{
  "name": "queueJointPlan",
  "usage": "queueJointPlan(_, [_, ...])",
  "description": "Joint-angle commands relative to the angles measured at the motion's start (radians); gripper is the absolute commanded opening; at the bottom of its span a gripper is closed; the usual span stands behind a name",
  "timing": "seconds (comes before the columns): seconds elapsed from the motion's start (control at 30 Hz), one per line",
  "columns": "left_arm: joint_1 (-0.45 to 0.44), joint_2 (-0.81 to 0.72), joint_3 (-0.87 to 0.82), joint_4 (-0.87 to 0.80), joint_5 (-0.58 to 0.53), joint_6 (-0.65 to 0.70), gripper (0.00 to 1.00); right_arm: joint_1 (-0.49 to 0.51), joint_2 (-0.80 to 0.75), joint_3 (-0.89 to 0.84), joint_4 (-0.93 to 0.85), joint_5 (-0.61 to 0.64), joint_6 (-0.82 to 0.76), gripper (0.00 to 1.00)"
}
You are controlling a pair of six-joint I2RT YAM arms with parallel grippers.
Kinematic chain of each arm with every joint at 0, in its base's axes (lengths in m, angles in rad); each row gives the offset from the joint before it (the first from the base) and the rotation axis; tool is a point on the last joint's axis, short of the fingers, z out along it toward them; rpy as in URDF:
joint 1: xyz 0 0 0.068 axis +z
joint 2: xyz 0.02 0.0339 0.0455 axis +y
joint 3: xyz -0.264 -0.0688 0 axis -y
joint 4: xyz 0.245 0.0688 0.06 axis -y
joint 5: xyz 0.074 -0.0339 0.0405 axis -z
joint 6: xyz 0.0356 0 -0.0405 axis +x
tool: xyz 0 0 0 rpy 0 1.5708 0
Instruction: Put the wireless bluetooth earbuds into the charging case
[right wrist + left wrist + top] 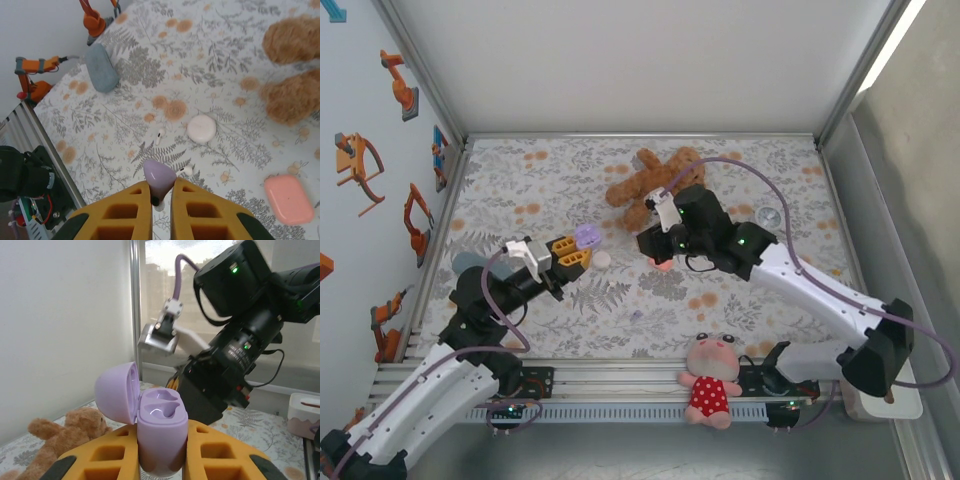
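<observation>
1. Over the left part of a floral table (570, 190), the left gripper (162, 452) is clamped on a purple case (161, 415). The case stands upright, its lid hinged open to one side and two moulded sockets showing.
2. The right gripper (160, 192) points down at the table, its yellow fingers (125, 210) pinched together on a purple earbud (158, 176).
3. Seen from above, this gripper is to the right of the purple case and apart from it.
4. Two white earbuds (160, 135) lie loose on the table beneath it, near a round white case (201, 129).
5. A pink case (289, 198) and a brown teddy (292, 75) lie farther right.
6. A tiny purple speck (636, 314) on the table may be another bud; it is too small to tell.
</observation>
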Motion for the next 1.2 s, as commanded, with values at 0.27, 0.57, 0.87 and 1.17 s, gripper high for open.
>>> queueJointPlan(0.27, [-0.003, 0.078, -0.006, 0.141, 0.04, -0.05, 0.03, 0.0, -0.167, -0.018, 0.207, -0.059, -0.089, 0.13])
queueJointPlan(0.57, [-0.003, 0.154, 0.001, 0.217, 0.087, -0.066, 0.03, 0.029, -0.17, 0.0, 0.336, -0.18, -0.101, 0.13])
queueJointPlan(0.87, [-0.002, 0.177, 0.024, 0.199, 0.124, -0.051, 0.03, 0.086, -0.104, 0.065, 0.27, -0.183, -0.166, 0.12])
queueJointPlan(1.17, [-0.003, 0.174, 0.027, 0.196, 0.142, -0.051, 0.03, 0.103, -0.071, 0.105, 0.212, -0.173, -0.188, 0.12])
